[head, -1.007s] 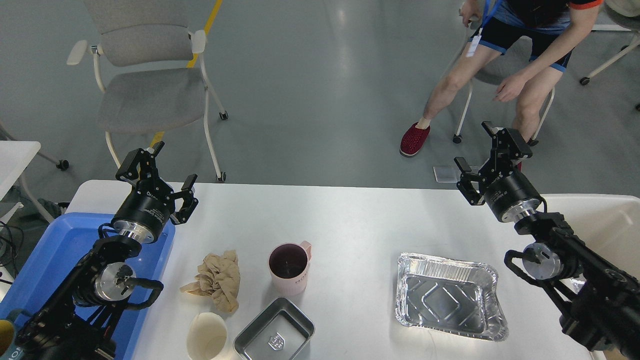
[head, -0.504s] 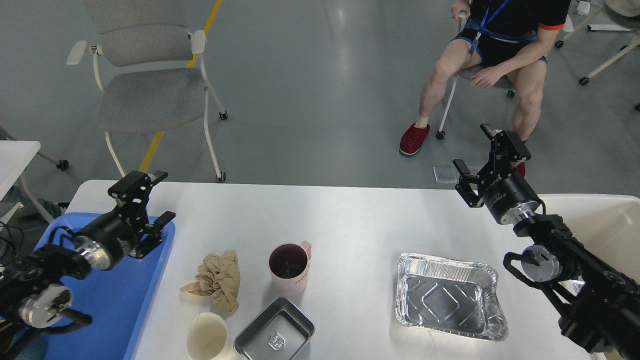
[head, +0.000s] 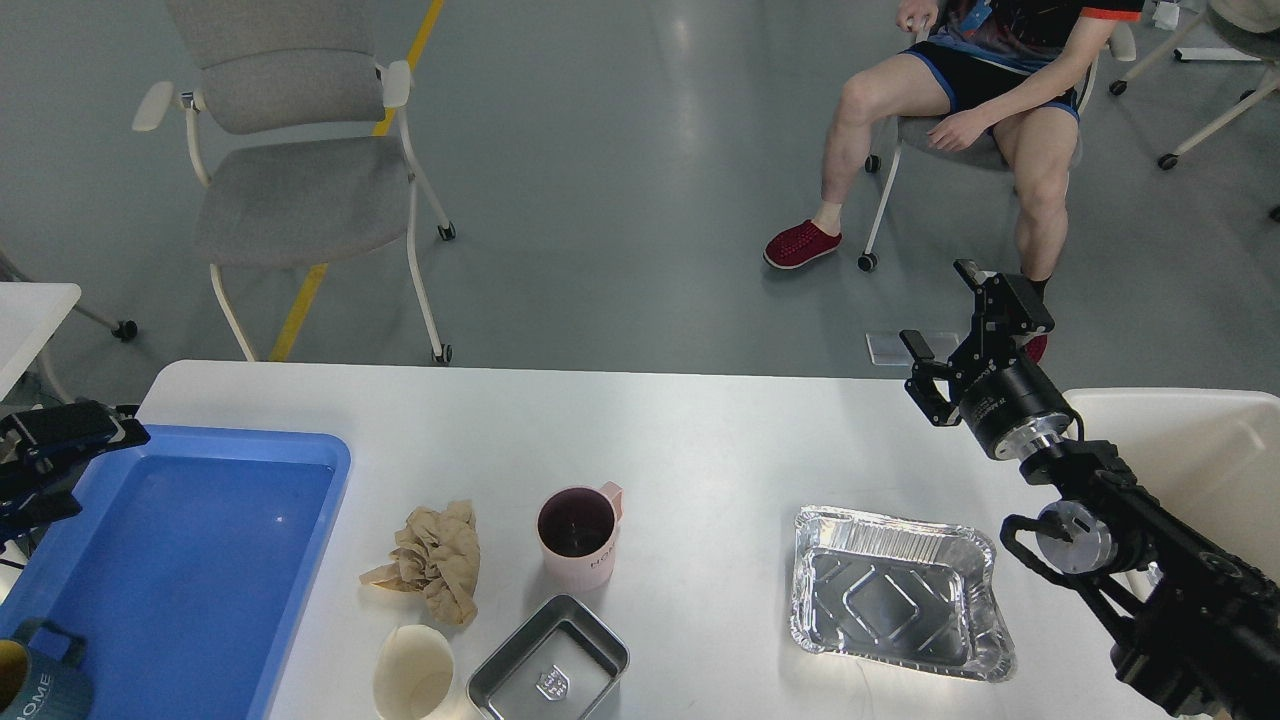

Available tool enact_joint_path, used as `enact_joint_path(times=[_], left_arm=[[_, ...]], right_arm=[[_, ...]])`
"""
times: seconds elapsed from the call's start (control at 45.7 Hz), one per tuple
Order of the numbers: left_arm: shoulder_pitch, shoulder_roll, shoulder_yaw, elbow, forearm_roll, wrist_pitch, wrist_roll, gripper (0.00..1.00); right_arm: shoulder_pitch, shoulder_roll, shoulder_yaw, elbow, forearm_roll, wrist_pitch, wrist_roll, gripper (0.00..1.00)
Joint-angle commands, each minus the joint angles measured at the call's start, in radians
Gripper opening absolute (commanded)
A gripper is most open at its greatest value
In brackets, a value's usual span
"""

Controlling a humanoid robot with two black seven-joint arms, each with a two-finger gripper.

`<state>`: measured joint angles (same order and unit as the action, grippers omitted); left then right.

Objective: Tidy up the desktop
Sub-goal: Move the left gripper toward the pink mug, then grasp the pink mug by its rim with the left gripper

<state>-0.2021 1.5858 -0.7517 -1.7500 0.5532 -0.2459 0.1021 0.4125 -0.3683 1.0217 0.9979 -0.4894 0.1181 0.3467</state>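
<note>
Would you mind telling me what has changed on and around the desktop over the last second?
The left gripper pulled back from the far corner of the blue tray to the view's left edge, holding nothing. The right gripper stayed open, shifting only slightly. The seated person rolled left. On the desktop, the crumpled paper, pink mug and foil tray stayed put.

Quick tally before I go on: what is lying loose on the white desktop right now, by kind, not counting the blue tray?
On the desktop:
Cups: 2 (pink mug, paper cup)
Metal trays: 2 (foil tray, steel tray)
Crumpled paper: 1 (brown wad)
Total: 5
</note>
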Motion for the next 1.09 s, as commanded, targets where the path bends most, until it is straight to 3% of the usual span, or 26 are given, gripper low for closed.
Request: enact_joint_path(times=[0.0,0.131,0.197,0.285,0.394,0.504,0.744,1.073], left_arm=[[0.001,0.069,-0.001,-0.002,0.001,-0.052,-0.001,0.95],[-0.002,0.048,-0.003,0.000,0.030,-0.064,-0.001,0.94],[-0.010,-0.021,-0.005,0.001,0.094,-0.062,0.005,0.94],[-0.057,-0.179,-0.005,0.015,0.281,-0.059,0.024,0.93],[-0.141,-0.415,0.002,0.056,0.546,-0.072,0.086,0.93],[-0.261,-0.613,0.057,0.141,0.680,-0.156,0.148,0.93],[-0.546,-0.886,0.348,0.362,0.703,-0.176,0.146,0.92],[-0.597,-1.112,0.446,0.514,0.705,-0.174,0.145,0.91]], right_arm=[[-0.001,0.000,0.000,0.001,0.000,0.000,0.000,1.00],[-0.006,0.000,0.000,0.001,0.000,0.002,0.000,1.00],[-0.009,0.000,0.000,0.001,-0.001,0.002,0.000,1.00],[-0.012,0.000,0.000,0.001,0.000,0.002,0.000,1.00],[-0.012,0.000,0.000,0.005,0.000,0.002,0.000,1.00],[-0.012,-0.003,0.000,0.007,0.000,0.002,0.000,1.00],[-0.018,-0.012,0.000,0.010,0.000,0.000,0.000,1.00],[-0.028,-0.023,0.003,0.010,0.000,0.002,0.001,1.00]])
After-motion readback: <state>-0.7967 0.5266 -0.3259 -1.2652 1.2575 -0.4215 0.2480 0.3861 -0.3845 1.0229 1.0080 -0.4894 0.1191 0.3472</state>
